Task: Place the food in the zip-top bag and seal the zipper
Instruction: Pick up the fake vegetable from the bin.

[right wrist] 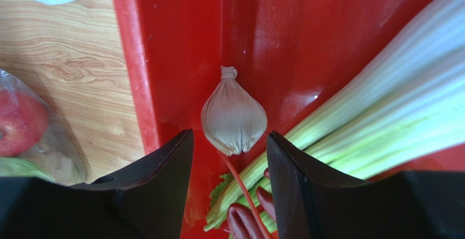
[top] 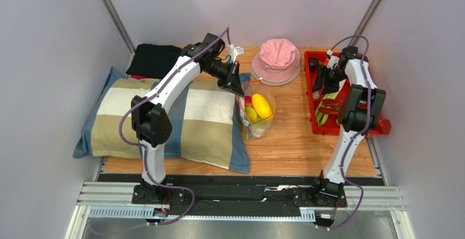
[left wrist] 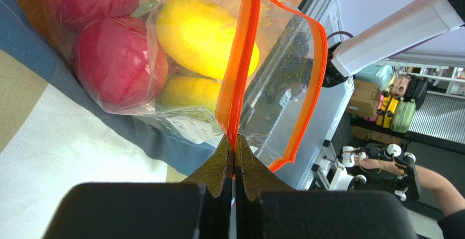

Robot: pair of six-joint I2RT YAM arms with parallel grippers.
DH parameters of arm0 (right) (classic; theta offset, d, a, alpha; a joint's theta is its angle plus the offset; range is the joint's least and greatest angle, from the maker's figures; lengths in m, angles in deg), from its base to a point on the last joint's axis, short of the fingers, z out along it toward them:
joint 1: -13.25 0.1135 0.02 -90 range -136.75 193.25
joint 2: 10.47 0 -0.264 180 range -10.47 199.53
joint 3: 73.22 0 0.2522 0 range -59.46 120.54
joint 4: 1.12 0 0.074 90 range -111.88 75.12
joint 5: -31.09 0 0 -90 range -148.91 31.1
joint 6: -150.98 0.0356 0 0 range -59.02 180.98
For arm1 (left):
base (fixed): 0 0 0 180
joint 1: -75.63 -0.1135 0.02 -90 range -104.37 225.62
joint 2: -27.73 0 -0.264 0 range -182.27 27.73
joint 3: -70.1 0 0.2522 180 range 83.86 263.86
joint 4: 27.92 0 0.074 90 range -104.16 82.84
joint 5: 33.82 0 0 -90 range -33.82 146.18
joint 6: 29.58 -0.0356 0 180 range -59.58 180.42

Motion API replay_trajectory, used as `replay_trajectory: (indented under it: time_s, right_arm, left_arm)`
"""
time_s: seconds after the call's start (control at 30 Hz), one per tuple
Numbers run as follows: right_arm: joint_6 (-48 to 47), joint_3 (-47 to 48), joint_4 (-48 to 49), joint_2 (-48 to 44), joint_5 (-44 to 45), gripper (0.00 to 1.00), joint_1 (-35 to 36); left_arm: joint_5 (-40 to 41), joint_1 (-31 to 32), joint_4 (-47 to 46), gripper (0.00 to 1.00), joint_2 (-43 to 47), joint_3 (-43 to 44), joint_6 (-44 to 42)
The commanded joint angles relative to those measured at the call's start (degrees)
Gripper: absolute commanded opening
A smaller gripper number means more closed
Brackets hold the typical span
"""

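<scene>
Evidently the step in hand is fetching the garlic (right wrist: 233, 119) from the tray (right wrist: 180, 32): the right claw (right wrist: 229, 162) hangs spread over it, the bulb partly between its fingers, celery (right wrist: 371, 103) just beside. It should drop straight, centre on the bulb's widest part and close gently, keeping clear of the celery. The left claw (left wrist: 233, 153) is pressed together on the zipper (left wrist: 240, 59), holding the bag (top: 256, 116), on the bench (top: 294, 141) beside the pillow (top: 180, 119), open for more food.
</scene>
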Motion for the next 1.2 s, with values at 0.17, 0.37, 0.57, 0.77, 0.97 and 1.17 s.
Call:
replay_trajectory:
  time_s: [0.17,0.37,0.57,0.77,0.97,1.17]
  right_arm:
    - [-0.26,0.8,-0.27,2.91,-1.36,0.59,0.39]
    - [-0.53,-0.78,-0.36,2.3,-0.13,0.56,0.3]
    - [-0.61,-0.61,-2.03,-2.79,-1.01,0.26,-0.92]
    - [-1.4,3.17,-6.07,-9.29,-2.5,0.17,-2.95]
    - [-3.69,6.07,-9.32,-15.8,-8.46,0.16,-2.6]
    - [-2.11,3.8,-8.37,-26.87,-19.71,0.19,3.72]
  left_arm:
    - [-1.15,-1.07,0.46,0.0,0.99,0.92,-2.28]
    - [-1.15,-1.16,0.55,0.0,0.9,1.19,-2.46]
    - [-1.06,-1.16,0.38,0.0,1.78,0.66,-2.9]
    - [-1.15,-1.16,-0.77,0.0,2.66,-0.66,-2.55]
    - [-1.06,-1.16,-1.47,0.0,3.19,-1.01,-1.94]
    - [-0.62,-1.07,-1.73,0.0,3.45,-1.19,-1.32]
